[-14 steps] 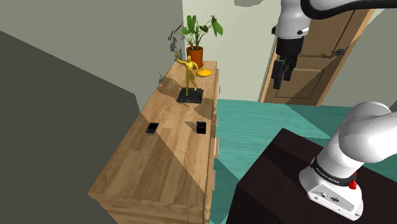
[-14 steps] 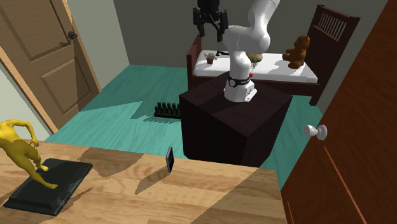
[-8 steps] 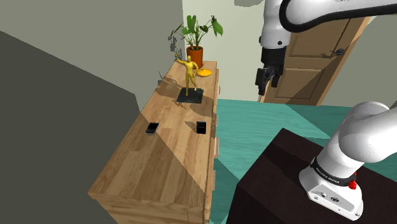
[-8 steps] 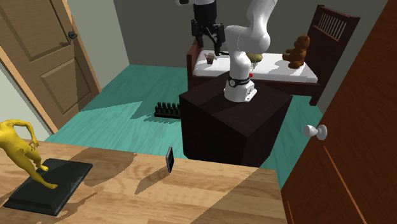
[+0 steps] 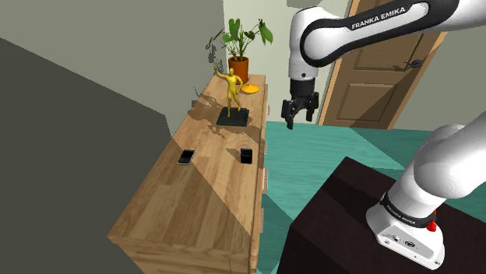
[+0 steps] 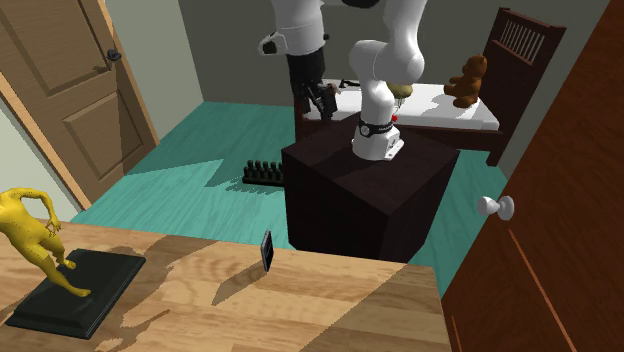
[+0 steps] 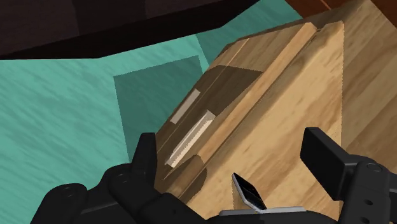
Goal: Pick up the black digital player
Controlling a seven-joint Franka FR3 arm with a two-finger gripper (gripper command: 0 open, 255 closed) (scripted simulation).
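Wooden dresser (image 5: 210, 198) carries, nearest, a flat handset (image 5: 185, 157) and the black digital player (image 5: 246, 156), upright by the edge. Next comes a golden figurine (image 5: 230, 87). Farthest, an orange pot (image 5: 239, 68) holds a leafy plant (image 5: 243, 35). The black gripper (image 5: 301, 121) hovers off the edge, fingers apart and empty.

arm (image 5: 366, 19): swung toward the shoulder view's left, its lettered forearm now across that view's top | gripper (image 5: 301, 118): lower than 0.9 s ago, off the door (image 5: 385, 78) and now near the dresser (image 5: 210, 194) edge, over the teal floor (image 5: 327, 156) | second exterior view: gripper dropped from the top edge, now before the bed (image 6: 440, 108)
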